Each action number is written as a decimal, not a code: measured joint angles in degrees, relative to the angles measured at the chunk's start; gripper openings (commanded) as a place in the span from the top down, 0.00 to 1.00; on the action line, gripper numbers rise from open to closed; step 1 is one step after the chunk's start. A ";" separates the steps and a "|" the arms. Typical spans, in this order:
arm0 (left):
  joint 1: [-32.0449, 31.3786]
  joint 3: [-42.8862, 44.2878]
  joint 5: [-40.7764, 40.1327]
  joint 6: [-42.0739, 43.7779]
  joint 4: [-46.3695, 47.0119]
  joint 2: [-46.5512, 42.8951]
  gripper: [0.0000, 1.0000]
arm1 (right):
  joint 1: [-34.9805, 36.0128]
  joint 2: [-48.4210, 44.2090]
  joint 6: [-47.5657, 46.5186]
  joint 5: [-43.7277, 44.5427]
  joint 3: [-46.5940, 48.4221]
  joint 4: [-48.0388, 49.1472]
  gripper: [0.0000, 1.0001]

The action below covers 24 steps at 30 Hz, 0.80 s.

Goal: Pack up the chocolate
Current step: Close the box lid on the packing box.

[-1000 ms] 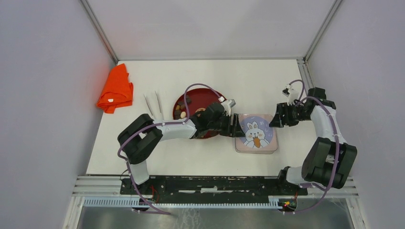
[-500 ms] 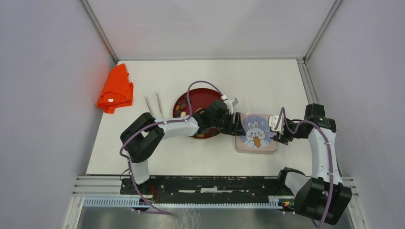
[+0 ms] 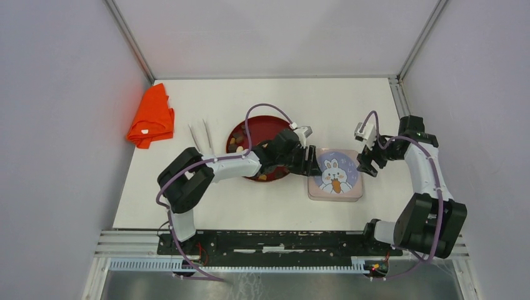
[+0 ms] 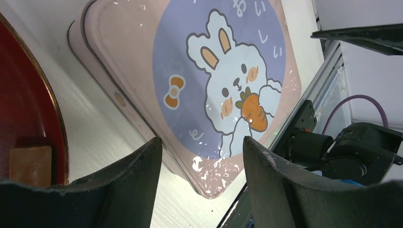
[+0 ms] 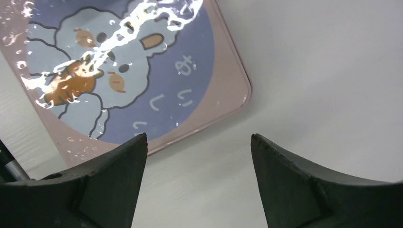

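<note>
Small chocolate pieces (image 3: 234, 147) lie on the red plate (image 3: 262, 128), partly hidden by my left arm. One tan piece (image 4: 29, 164) shows in the left wrist view. A closed pink tin with a rabbit lid (image 3: 335, 175) stands right of the plate. My left gripper (image 3: 311, 166) is open and empty at the tin's left edge, low over the table; its jaws frame the tin's near corner (image 4: 202, 147). My right gripper (image 3: 365, 165) is open and empty at the tin's right edge (image 5: 198, 137), with the tin's far-right corner (image 5: 128, 71) just ahead.
An orange cloth (image 3: 151, 116) lies at the far left. White tongs (image 3: 201, 135) lie left of the plate. The right arm (image 4: 351, 147) shows beyond the tin in the left wrist view. Frame rails border the table.
The right arm swung down to the tin's right side, then drew back a little and up. The left arm has stayed almost still at the tin's left edge.
</note>
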 measured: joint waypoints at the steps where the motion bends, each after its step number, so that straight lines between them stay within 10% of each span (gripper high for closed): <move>1: 0.00 0.24 0.00 0.02 -0.04 0.00 0.31 | -0.39 0.61 1.55 0.57 0.11 0.81 0.13; 15: 0.02 4.04 0.00 1.36 -2.12 3.67 0.31 | -1.03 8.48 15.21 3.21 -1.90 4.59 0.11; 24: 0.00 6.75 -0.02 1.86 -4.92 5.11 0.31 | -1.44 12.02 20.06 0.61 -1.99 5.53 0.34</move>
